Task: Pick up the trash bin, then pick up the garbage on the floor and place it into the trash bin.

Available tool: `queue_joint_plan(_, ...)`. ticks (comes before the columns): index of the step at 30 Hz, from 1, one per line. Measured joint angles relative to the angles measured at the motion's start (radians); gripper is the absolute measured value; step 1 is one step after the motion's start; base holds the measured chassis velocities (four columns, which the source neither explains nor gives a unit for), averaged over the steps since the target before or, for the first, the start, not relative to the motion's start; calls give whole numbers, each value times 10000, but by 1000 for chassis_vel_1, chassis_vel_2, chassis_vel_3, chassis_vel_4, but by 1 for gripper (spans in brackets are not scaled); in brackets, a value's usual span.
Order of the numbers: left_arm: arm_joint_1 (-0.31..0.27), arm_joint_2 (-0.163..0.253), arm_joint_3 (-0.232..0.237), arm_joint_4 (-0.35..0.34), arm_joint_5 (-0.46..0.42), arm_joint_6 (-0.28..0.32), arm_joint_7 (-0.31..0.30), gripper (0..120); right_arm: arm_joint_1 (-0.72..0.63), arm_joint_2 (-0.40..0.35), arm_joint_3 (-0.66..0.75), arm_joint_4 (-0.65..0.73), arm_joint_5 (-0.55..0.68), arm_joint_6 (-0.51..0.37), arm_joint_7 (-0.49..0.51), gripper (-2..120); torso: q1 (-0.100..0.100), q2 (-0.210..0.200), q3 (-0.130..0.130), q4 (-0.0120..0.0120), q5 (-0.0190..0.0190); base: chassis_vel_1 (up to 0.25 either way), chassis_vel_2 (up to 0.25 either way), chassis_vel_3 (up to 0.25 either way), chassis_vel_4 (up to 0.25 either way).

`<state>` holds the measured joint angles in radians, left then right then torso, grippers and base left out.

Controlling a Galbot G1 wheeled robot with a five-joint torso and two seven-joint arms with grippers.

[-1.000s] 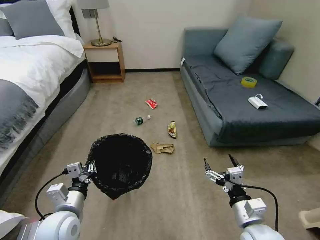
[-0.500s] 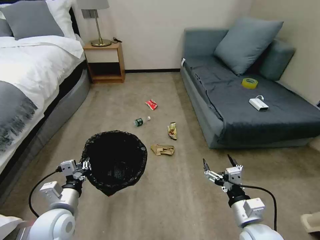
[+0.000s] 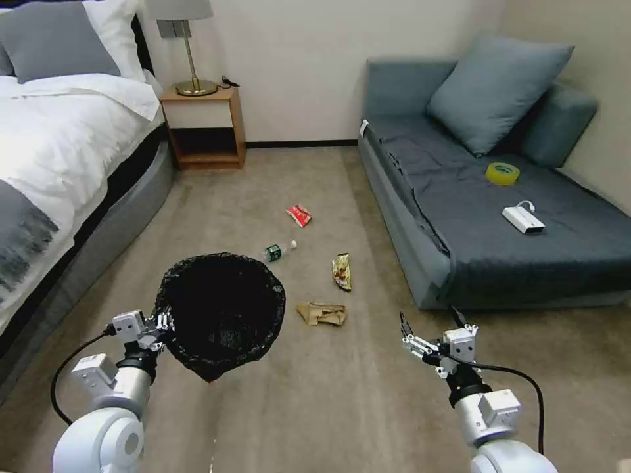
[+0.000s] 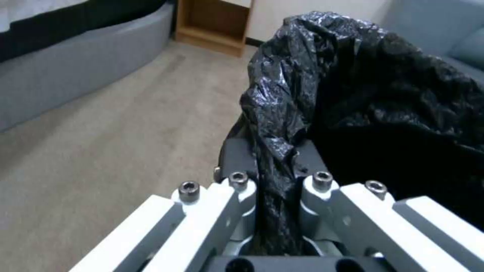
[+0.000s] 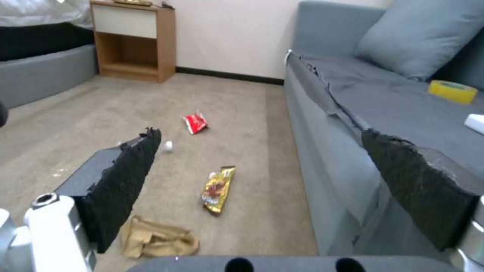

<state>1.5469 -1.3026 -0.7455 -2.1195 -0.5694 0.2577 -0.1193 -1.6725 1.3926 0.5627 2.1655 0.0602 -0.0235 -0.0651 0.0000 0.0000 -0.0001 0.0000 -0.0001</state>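
Beside the bed (image 3: pixel 460 217), my left end effector (image 3: pixel 161 326) pinches only the bag-lined rim of the trash bin (image 3: pixel 220 312), so it could slip free. My right end effector (image 3: pixel 430 325) hangs wide open, empty, near the crumpled brown paper bag (image 3: pixel 322 313).

Bed (image 3: pixel 59 138) w/ white duvet & grey pillow (image 3: pixel 56 39) along one side of the carpet. Wooden nightstand (image 3: pixel 204 125) by the far wall, brass lamp (image 3: pixel 190 52) on top. Grey sofa (image 3: pixel 499 217) opposite w/ blue-grey cushion (image 3: pixel 499 89), yellow tape roll (image 3: pixel 503 173) & white box w/ cable (image 3: pixel 524 220) on seat, apart.
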Motion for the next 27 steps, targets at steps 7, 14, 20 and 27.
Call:
queue_joint_plan(7,-87,7,-159,144,60,-67,-357,6,2,38,-30,-3,-29,61,31,100,0,0,1,0,-1,-197,203,208,-195)
queue_joint_plan(14,-102,3,-156,156,47,-88,-376,6,0,69,-82,-42,-97,216,43,100,0,0,0,0,0,-215,221,223,-217)
queue_joint_plan(20,-121,-12,-169,184,85,-91,-441,6,24,38,-124,-74,-128,325,35,100,0,0,0,-1,-3,-273,263,269,-272)
queue_joint_plan(27,-91,29,-215,188,130,-85,-317,6,143,-149,-298,-374,-285,939,-341,100,2,-1,3,-1,2,-254,271,281,-284)
